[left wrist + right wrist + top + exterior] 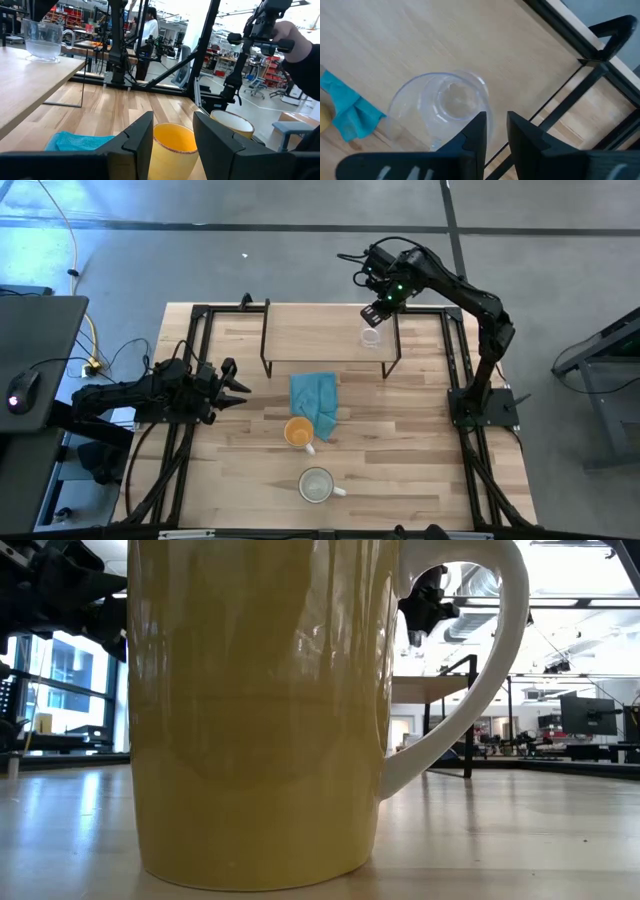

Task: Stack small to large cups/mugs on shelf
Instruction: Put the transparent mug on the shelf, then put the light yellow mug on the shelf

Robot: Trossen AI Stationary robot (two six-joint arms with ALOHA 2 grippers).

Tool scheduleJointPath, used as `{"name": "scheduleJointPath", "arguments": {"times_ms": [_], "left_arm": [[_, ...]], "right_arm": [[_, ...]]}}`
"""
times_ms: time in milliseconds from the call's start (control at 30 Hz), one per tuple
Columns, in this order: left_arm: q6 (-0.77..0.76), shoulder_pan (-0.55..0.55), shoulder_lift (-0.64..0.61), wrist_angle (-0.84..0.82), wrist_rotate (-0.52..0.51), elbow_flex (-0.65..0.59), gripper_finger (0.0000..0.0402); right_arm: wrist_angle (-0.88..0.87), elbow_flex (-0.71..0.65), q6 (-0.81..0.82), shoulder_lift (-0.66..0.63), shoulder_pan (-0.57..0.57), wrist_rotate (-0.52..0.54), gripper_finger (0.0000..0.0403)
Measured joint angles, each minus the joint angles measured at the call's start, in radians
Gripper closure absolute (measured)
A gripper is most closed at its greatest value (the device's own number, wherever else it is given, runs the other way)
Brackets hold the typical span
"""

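Glass cup on shelf, cream mug fills low view

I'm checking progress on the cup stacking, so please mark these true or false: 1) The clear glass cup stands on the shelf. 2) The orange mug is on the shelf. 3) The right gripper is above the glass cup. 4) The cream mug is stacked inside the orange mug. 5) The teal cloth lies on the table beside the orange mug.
1) True: the clear glass cup stands on the shelf, near its right end.
2) False: the orange mug stands on the table.
3) True: the right gripper is over the glass cup.
4) False: the cream mug stands apart, alone on the table.
5) True: the teal cloth lies next to the orange mug.
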Motion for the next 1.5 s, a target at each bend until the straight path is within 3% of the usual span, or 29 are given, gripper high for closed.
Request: {"name": "scheduleJointPath", "arguments": {"times_ms": [333, 633, 733, 900, 1000, 1167, 1333, 1500], "left_arm": [[0.0, 0.0, 0.0, 0.0, 0.0, 0.0, 0.0273], [0.0, 0.0, 0.0, 0.0, 0.0, 0.0, 0.0273], [0.0, 0.0, 0.0, 0.0, 0.0, 0.0, 0.0273], [0.0, 0.0, 0.0, 0.001, 0.013, 0.0, 0.0273], [-0.014, 0.0, 0.0, 0.004, 0.079, 0.0, 0.0273], [-0.068, 0.0, 0.0, 0.01, 0.23, 0.0, 0.0273], [-0.108, 0.0, 0.0, 0.011, 0.24, 0.0, 0.0273], [-0.142, 0.0, 0.011, 0.013, 0.213, 0.0, 0.0273]], "right_arm": [[0.02, 0.026, -0.03, -0.007, -0.001, -0.052, 0.0334], [-0.022, 0.17, -0.028, -0.007, 0.016, -0.077, 0.0334], [-0.05, 0.227, -0.03, -0.007, 0.05, -0.128, 0.0334], [-0.05, 0.307, -0.077, -0.007, 0.147, -0.256, 0.0334], [-0.05, 0.339, -0.117, -0.007, 0.223, -0.305, 0.0334], [-0.05, 0.347, -0.163, -0.007, 0.371, -0.309, 0.0334], [-0.053, 0.328, -0.183, -0.007, 0.516, -0.298, 0.0334], [-0.051, 0.327, -0.142, -0.007, 0.659, -0.203, 0.0334]]}}
